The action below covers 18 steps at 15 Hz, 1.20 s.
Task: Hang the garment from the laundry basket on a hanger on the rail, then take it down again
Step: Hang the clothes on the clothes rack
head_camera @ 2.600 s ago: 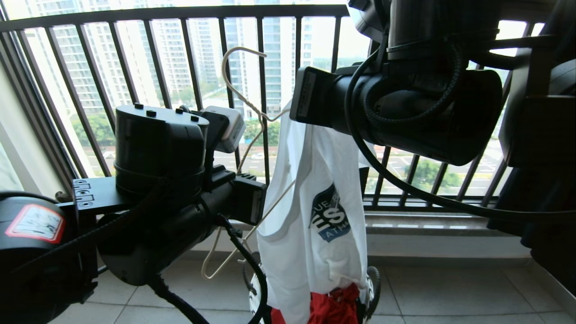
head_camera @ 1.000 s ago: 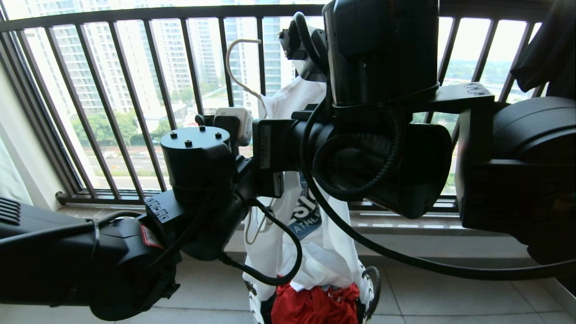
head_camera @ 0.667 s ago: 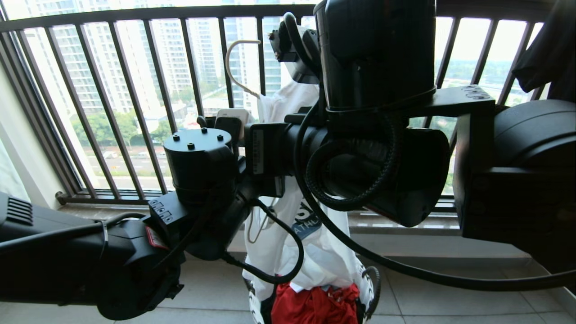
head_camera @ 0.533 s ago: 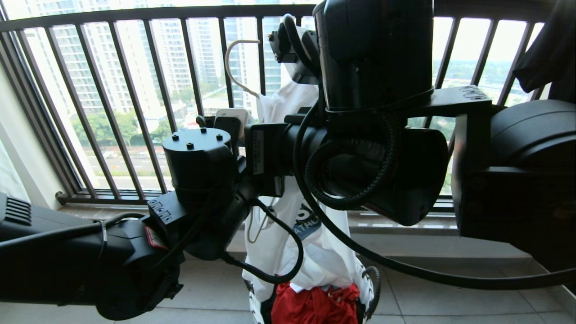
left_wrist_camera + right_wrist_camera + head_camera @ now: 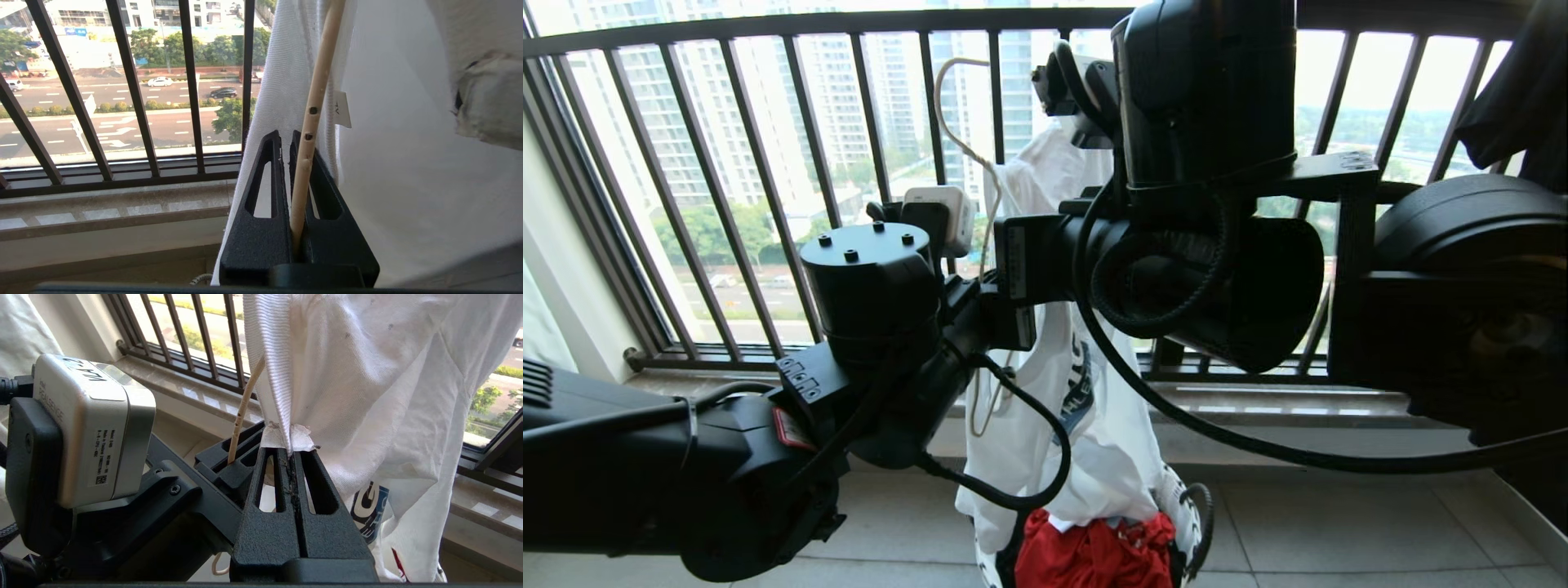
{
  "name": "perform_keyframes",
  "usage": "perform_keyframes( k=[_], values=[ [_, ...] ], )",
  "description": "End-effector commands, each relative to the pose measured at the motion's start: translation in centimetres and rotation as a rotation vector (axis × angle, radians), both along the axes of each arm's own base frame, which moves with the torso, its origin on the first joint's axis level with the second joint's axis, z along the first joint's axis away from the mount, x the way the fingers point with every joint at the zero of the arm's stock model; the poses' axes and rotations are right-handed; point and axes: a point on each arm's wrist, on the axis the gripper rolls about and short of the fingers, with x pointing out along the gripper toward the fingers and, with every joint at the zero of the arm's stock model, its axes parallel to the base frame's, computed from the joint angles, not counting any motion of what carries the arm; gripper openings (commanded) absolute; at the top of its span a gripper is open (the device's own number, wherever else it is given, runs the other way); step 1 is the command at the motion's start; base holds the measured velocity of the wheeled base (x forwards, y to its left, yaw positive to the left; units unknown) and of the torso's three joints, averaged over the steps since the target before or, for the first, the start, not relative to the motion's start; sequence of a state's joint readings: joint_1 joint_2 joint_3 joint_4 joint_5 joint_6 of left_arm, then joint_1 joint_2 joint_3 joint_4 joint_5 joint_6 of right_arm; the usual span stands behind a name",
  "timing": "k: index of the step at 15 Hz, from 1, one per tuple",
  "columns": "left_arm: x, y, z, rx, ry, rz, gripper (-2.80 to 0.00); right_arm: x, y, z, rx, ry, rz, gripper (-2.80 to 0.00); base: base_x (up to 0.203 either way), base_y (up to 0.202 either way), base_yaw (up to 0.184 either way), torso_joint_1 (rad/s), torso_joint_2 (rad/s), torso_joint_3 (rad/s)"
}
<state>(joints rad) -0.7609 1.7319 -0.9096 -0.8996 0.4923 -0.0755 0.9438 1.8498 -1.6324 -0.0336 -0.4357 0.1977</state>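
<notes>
A: Where is the T-shirt (image 5: 367,375)?

B: Its ribbed collar is clamped in the right claw (image 5: 291,451), and the cloth hangs above the basket (image 5: 1188,523). Just beside it, the hanger (image 5: 314,102) is pinched by the left claw (image 5: 291,141).

A: What could be spoiled?

B: The thin wire could be twisted in that grip, so the collar might be missed or dropped.

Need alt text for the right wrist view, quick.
The right gripper is shut on the ribbed collar of the white T-shirt, which hangs beside it. The left gripper clamps the cream hanger, with the window railing behind.
</notes>
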Motion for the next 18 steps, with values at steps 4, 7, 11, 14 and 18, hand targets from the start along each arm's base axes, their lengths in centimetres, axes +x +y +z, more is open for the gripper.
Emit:
perform_keyframes(
  k=[4,7,11,14,18],
  values=[
    [-0.1,0.1,0.2,-0.007,-0.007,0.004,-2.80,0.4,0.2,0.2,-0.001,-0.013,-0.006,-2.80,0.000,0.000,0.000,0.000,0.00,0.000],
    [0.0,0.2,0.2,-0.007,-0.007,0.008,-2.80,0.3,0.1,0.4,0.001,-0.017,-0.006,0.00,0.000,0.000,0.000,0.000,0.00,0.000],
    [0.4,0.8,0.5,-0.010,-0.015,0.028,-2.80,0.3,0.1,0.2,-0.003,-0.014,-0.007,0.00,0.000,0.000,0.000,0.000,0.00,0.000],
    [0.3,0.9,0.6,-0.012,-0.017,0.030,-2.80,0.3,-0.1,0.3,-0.001,-0.015,-0.012,0.00,0.000,0.000,0.000,0.000,0.00,0.000],
    [0.3,1.0,0.8,-0.016,-0.022,0.031,-2.80,0.3,-0.8,0.8,0.006,-0.020,-0.023,0.00,0.000,0.000,0.000,0.000,0.00,0.000]
  ],
)
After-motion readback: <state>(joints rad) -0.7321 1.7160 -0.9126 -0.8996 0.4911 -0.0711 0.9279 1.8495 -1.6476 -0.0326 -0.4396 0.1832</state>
